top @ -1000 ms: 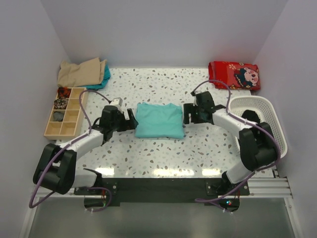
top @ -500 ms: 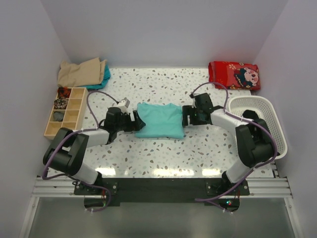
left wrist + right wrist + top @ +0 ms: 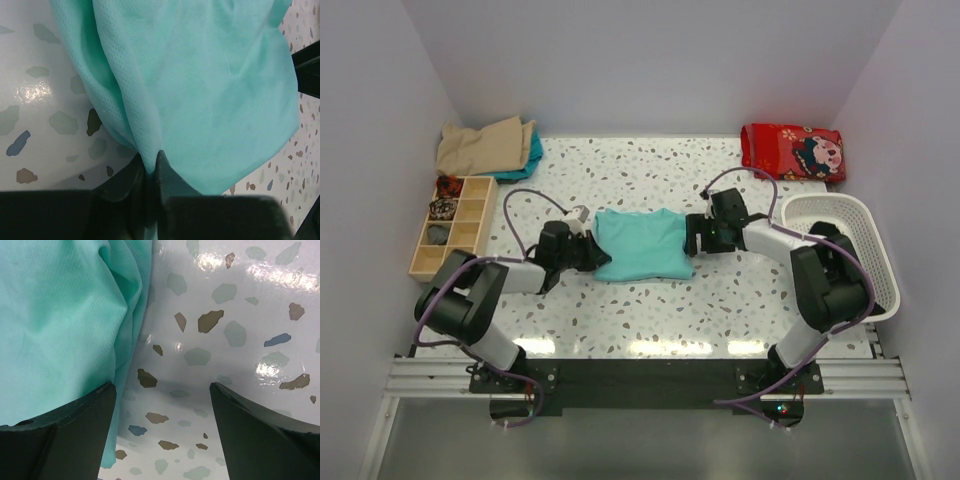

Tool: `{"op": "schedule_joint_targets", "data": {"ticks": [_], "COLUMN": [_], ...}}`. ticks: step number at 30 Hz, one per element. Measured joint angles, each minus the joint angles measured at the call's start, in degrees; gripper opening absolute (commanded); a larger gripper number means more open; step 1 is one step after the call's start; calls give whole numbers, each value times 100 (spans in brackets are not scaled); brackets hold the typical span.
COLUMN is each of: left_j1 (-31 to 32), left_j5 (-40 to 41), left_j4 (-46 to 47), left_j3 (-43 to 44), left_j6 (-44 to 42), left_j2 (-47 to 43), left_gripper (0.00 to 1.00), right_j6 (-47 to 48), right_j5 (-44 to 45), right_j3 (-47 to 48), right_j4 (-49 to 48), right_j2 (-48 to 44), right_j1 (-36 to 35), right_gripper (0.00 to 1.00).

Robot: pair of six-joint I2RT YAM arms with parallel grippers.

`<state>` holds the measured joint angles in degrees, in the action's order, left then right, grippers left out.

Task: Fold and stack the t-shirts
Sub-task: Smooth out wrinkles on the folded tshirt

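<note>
The tee (image 3: 638, 243) lies folded mid-bench (image 3: 650, 175), between my two arms. My left end effector (image 3: 150, 161) is pinching its left edge. My right end effector (image 3: 161, 390) stands spread at the right edge, holding nothing. I judge this to be the pick-up for stacking. Next, the right must close on fabric before both lift together.

Folded soft teal-green t-shirt (image 3: 638, 245) plain; glossy white desk (image 3: 640, 170) speckled grey, brown, blue; folded red cloth (image 3: 792, 150) cartoon-printed.
</note>
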<state>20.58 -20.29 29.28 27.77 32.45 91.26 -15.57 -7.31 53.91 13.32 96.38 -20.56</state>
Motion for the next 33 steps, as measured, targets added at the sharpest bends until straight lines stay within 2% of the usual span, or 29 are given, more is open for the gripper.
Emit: {"op": "schedule_joint_targets", "data": {"ticks": [2,4,5,7,8,11,16,20,25,33], "left_j1": [9,11,11,24,26,28,24,24,20,20], "left_j5": [17,46,44,212,356,903,1871,2221,1871,719], "left_j4": [-50,-146,-164,-385,-544,-1080,-1731,-2116,-1991,-791], "left_j3": [-2,0,9,57,85,210,560,935,1355,2090], "left_j6": [11,-42,-15,-103,-140,-280,-570,-656,-673,-597], "left_j2": [-26,-57,-103,-297,-420,-756,-1099,-1080,-1049,28], "left_gripper": [51,63,77,79,90,96,96,96,96,93], "right_j6": [0,0,2,4,4,17,26,42,162,-166], "right_j5": [-22,-39,-39,-35,-22,81,643,1088,807,-861], "right_j3": [0,0,0,0,0,0,0,63,566,844], "right_j4": [-17,-24,-22,-20,-17,68,262,402,474,-46], "right_j2": [0,0,0,0,-2,-92,-619,-1130,-1198,-730], "right_j1": [0,0,0,0,0,0,0,2,31,17], "right_gripper": [81,81,81,81,81,82,84,85,87,88]}}
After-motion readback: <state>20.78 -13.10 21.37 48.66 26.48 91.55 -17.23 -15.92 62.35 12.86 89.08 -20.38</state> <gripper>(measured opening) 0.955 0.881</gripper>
